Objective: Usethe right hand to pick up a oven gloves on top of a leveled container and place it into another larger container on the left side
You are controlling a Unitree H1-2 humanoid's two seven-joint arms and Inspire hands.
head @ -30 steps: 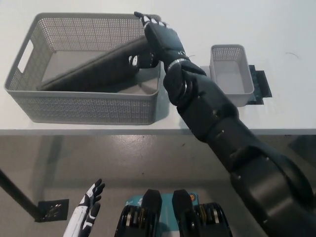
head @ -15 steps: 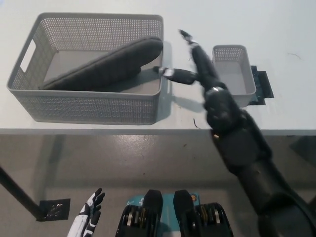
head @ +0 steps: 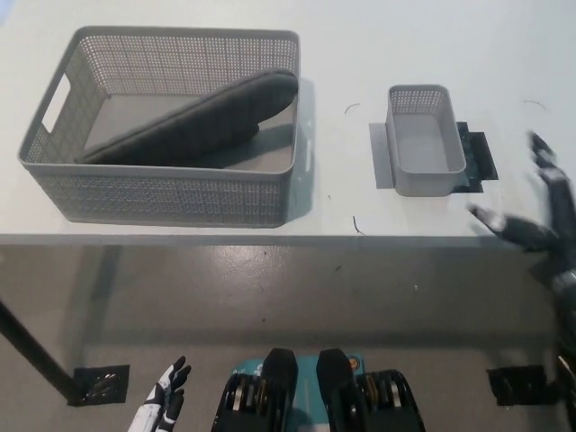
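white desk [head: 180, 11] fills upper part of my view, front edge running straight across. few thin dark marks on its surface: one curl near front edge [head: 356, 225], one arc toward back [head: 351, 107]. below edge i see grey glossy floor [head: 270, 297]. two dark square floor plates: one lower left [head: 99, 384], one lower right [head: 517, 385]. dark diagonal bar [head: 31, 355] crosses lower left corner.

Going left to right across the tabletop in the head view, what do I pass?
Large grey mesh basket with the dark oven glove lying inside it → small grey mesh container → black right hand, open, at the table's right edge.
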